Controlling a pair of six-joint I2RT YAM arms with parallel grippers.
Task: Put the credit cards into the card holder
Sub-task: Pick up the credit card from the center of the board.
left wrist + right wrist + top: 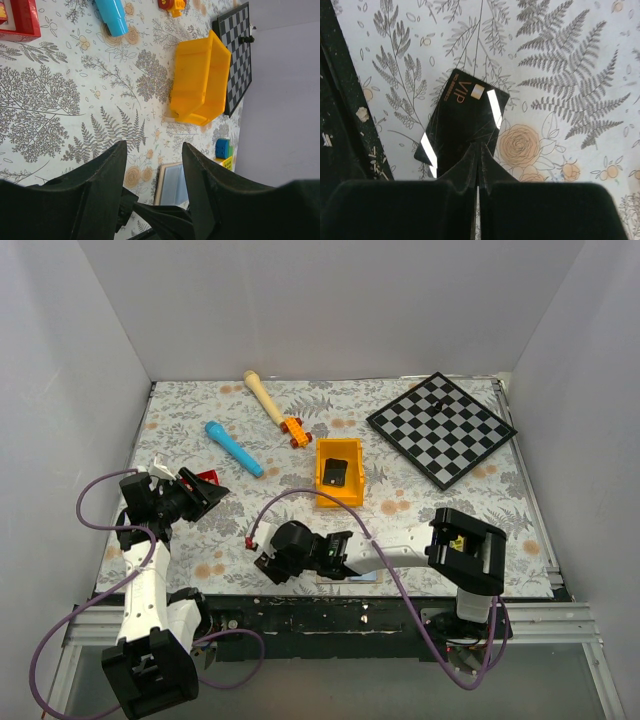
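Observation:
A black credit card (462,112) marked VIP lies flat on the floral table by its front edge. My right gripper (479,146) is shut, its tips over the card's near edge. In the top view that gripper (268,562) points left along the front edge and hides part of the card. The card holder (355,578) lies open under my right arm; the left wrist view shows its blue-grey lining (175,185). A red open box (17,20) lies at the far left (208,477), just beyond my left gripper (200,495), which is open and empty (154,145).
A yellow-orange bin (340,498) with a dark thing inside stands mid-table, also in the left wrist view (200,82). A blue cylinder (233,448), a wooden peg (262,395), an orange toy (294,430) and a chessboard (440,428) lie further back. White walls surround the table.

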